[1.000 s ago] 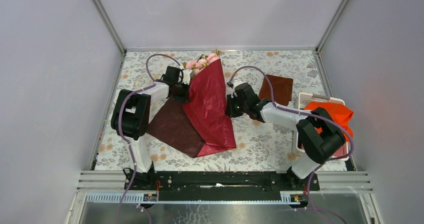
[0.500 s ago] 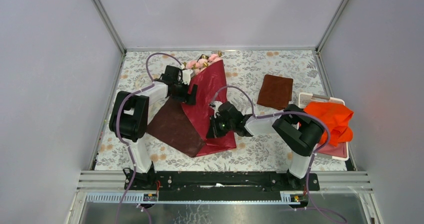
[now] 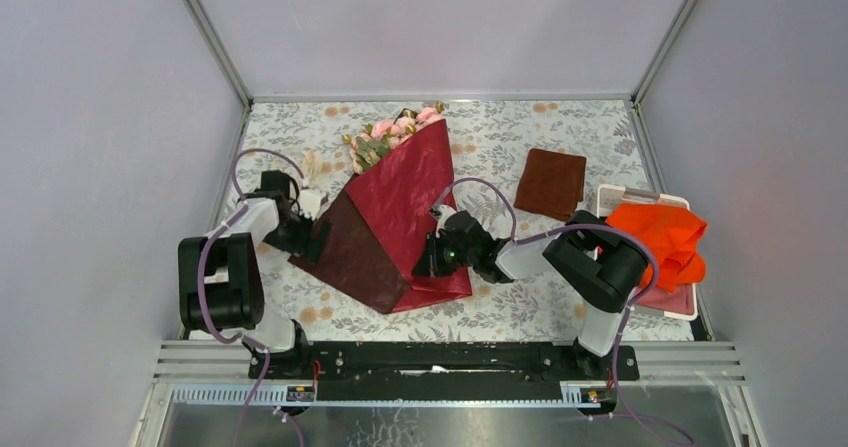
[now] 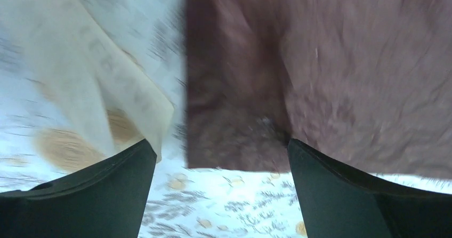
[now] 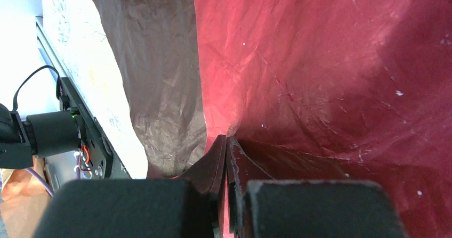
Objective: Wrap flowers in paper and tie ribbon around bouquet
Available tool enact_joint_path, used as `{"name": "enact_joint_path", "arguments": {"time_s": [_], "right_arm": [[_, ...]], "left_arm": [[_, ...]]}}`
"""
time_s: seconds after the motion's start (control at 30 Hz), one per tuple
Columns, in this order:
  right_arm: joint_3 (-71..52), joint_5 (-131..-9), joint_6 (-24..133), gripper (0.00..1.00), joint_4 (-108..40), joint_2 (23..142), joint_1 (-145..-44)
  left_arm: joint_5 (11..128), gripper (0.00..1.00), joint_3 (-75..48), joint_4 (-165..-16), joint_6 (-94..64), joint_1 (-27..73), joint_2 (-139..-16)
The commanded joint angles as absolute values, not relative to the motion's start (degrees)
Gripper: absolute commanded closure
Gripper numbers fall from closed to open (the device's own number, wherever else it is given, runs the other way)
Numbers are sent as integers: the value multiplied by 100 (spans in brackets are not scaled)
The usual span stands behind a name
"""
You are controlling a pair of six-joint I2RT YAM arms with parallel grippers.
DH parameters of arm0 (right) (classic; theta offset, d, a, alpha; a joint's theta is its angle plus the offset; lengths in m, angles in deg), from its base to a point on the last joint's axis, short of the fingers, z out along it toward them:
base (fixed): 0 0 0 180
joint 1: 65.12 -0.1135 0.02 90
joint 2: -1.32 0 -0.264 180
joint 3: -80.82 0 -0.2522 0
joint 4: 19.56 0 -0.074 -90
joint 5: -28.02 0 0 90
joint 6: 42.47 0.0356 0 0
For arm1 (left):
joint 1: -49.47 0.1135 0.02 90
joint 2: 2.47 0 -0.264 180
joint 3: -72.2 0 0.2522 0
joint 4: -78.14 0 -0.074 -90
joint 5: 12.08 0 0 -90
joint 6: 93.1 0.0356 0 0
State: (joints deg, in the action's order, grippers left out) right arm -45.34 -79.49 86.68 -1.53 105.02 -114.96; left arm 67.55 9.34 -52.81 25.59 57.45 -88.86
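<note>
The paper (image 3: 405,202) lies folded over the flowers (image 3: 385,132), crimson side up, with a dark maroon flap (image 3: 350,252) on its left. Pink rose heads poke out at its far end. My right gripper (image 3: 427,257) is at the fold's lower right edge, shut on the paper (image 5: 330,62), with a red sliver pinched between the jaws of that gripper (image 5: 227,142). My left gripper (image 3: 308,237) stands open and empty at the flap's left edge. In its wrist view, blurred, the gripper (image 4: 221,148) faces the maroon paper (image 4: 298,78) and the cream ribbon (image 4: 96,78). The ribbon (image 3: 310,170) lies just beyond it.
A small brown folded square (image 3: 550,182) lies right of the paper. A white tray (image 3: 622,199) at the right edge holds a bright orange-red cloth (image 3: 665,237). Grey walls close in the flowered tabletop (image 3: 520,297) on three sides.
My left gripper opened, let go of the paper near the flowers and swung back left to the maroon flap. My right gripper moved left onto the paper's lower edge and closed on it.
</note>
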Motion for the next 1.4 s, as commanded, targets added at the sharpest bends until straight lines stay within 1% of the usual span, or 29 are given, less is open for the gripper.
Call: {"name": "enact_joint_path", "arguments": {"time_s": [0.0,0.1,0.23,0.33,0.4,0.5,0.63,0.73,0.83,0.87,0.97,1.03,1.07,1.17,1.2,1.3,1.37], "right_arm": [[-4671,-7701,8518,95,-713,10772,-11700],[-4679,-7643,8453,95,-737,10739,-11744],[-4710,-7533,8387,95,-810,10611,-11750],[-4718,-7479,8353,95,-884,10511,-11751],[-4731,-7428,8350,95,-919,10471,-11755],[-4737,-7409,8367,95,-924,10446,-11758],[-4736,-7398,8366,95,-950,10474,-11759],[-4749,-7389,8356,95,-951,10484,-11759],[-4746,-7382,8352,95,-942,10501,-11759],[-4745,-7384,8346,95,-942,10503,-11759],[-4743,-7377,8346,95,-951,10503,-11759],[-4740,-7374,8337,95,-951,10495,-11758],[-4752,-7371,8334,95,-951,10494,-11758],[-4761,-7353,8316,95,-942,10493,-11759],[-4761,-7357,8306,95,-941,10493,-11759],[-4749,-7365,8293,95,-957,10513,-11759],[-4749,-7367,8278,95,-976,10516,-11759]], "left_arm": [[7124,1,1339,-4857,3066,5712,-8997],[6743,1,1277,-4804,3006,5671,-9292],[6040,2,1044,-4222,3458,5251,-9794],[5660,11,767,-3915,3428,5015,-10065],[5346,18,614,-3778,3425,5003,-10029],[5220,25,475,-3650,3382,5004,-9871],[5027,42,389,-3364,3352,5006,-9482],[4848,62,375,-3118,3439,5006,-9152],[4846,86,452,-3058,3393,5005,-8995],[4899,91,468,-3061,3356,5008,-8987],[5059,96,453,-3062,3248,5006,-8972],[5149,96,389,-3062,3173,5008,-8878],[5222,94,367,-3087,3136,5008,-8813],[5651,70,449,-3542,2956,5008,-8625],[5838,65,528,-3736,2872,5008,-8593],[6142,64,643,-4038,2635,5006,-8633],[6114,64,655,-4053,2574,5008,-8625]]}}
